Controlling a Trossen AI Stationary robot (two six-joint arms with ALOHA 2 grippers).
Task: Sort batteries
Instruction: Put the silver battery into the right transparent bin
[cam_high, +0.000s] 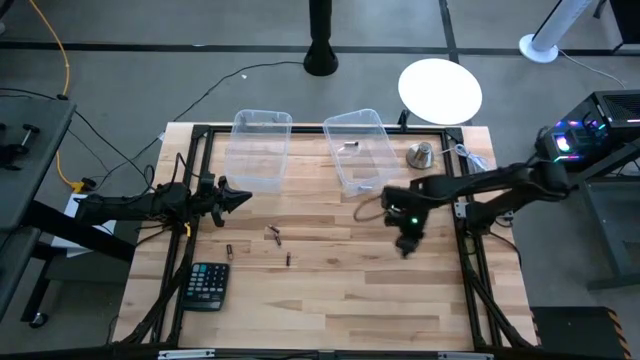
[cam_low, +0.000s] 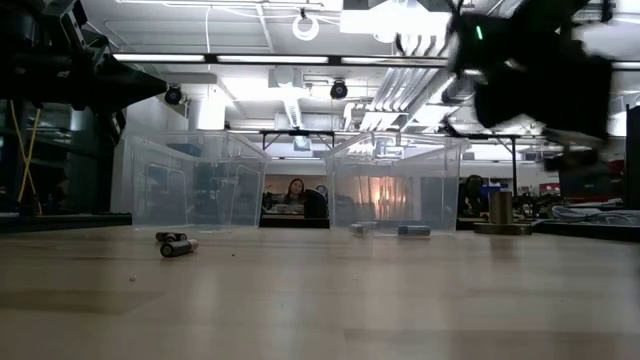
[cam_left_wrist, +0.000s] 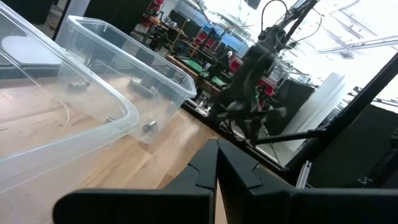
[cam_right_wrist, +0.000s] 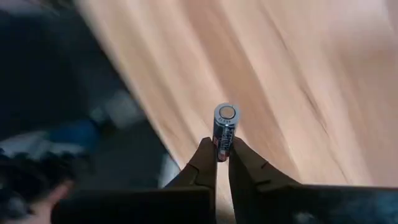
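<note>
My right gripper (cam_high: 407, 246) hangs over the table's right half, in front of the right clear bin (cam_high: 362, 150), and is shut on a silvery-blue battery (cam_right_wrist: 224, 129). My left gripper (cam_high: 238, 198) waits shut near the left clear bin (cam_high: 262, 148), above the table. Four dark batteries lie on the wood: one (cam_high: 229, 251) above the calculator and three (cam_high: 289, 259) near the middle. The low view shows two of them together (cam_low: 176, 244). A light battery (cam_high: 349, 146) lies on the right bin's floor, and small ones show there in the low view (cam_low: 412, 230). My right gripper pinches the battery between its two fingertips (cam_right_wrist: 205, 155) at one end of the cylinder. The battery stands up across the fingertips, tilted toward the wrist camera, its free cap (cam_right_wrist: 226, 112) facing that camera. It is lifted clear of the table.
A dark calculator (cam_high: 206, 285) lies at the table's near left. A metal bell-shaped object (cam_high: 420, 154) and a white cable sit right of the right bin. A white round disc (cam_high: 440, 90) stands beyond the far edge. Bare wood spreads across the near half.
</note>
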